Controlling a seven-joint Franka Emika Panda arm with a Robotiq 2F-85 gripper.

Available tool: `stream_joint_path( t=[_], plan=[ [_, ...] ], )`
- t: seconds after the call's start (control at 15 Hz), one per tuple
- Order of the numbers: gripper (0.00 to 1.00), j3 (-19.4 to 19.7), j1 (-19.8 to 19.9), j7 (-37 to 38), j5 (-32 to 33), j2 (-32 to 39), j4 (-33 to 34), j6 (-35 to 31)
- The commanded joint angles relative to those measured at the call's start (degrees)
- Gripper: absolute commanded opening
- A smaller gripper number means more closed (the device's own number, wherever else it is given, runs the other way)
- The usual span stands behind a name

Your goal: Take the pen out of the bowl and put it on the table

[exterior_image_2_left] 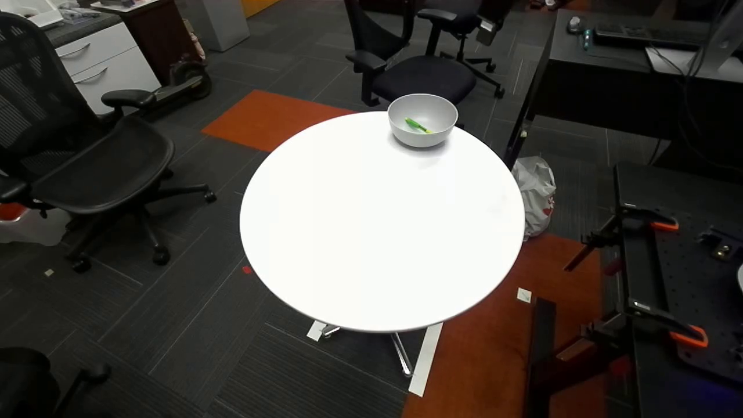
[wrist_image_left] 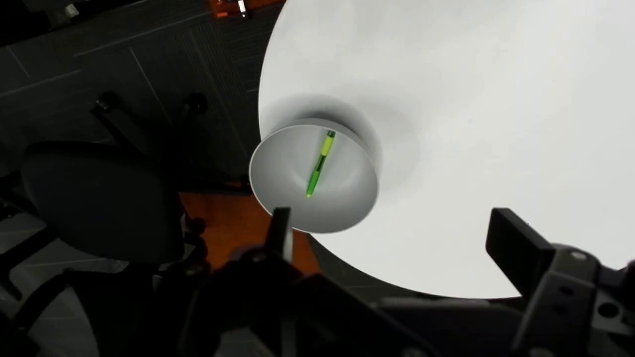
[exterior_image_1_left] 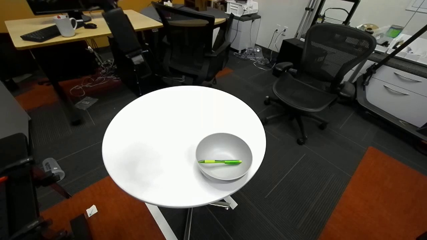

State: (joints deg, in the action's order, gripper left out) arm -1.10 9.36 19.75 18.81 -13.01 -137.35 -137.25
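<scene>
The thin bright green pen (exterior_image_1_left: 220,162) lies inside the round light grey bowl (exterior_image_1_left: 224,143). The bowl stands upright near the edge of the round white table (exterior_image_1_left: 150,116). An exterior view also shows the pen (exterior_image_2_left: 417,125) in the bowl (exterior_image_2_left: 422,139) at the far edge of the table (exterior_image_2_left: 377,232). In the wrist view, the pen (wrist_image_left: 320,164) slants across the bowl (wrist_image_left: 268,168), one end against the wall. My gripper (wrist_image_left: 392,218) is open and empty, fingers wide apart; the left finger overlaps the bowl's rim in the picture. I cannot make out the gripper in the exterior views.
The white table (wrist_image_left: 446,124) fills the right of the wrist view, with its rounded edge below. Black office chairs (exterior_image_1_left: 320,66) stand around it. A wooden desk (exterior_image_1_left: 133,20) with a mug is behind. A black stand (exterior_image_2_left: 644,273) with orange-tipped clamps is beside the table.
</scene>
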Motion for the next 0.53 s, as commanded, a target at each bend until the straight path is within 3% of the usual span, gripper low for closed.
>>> stream_joint_path(
  t=[0.0, 0.47],
  plan=[
    [1.00, 2.33, 1.00, 4.32, -1.14, 8.95, 6.62, -3.47],
    [1.00, 7.41, -0.26, 3.35, -9.46, 21.86, 16.08, -5.02]
  ],
)
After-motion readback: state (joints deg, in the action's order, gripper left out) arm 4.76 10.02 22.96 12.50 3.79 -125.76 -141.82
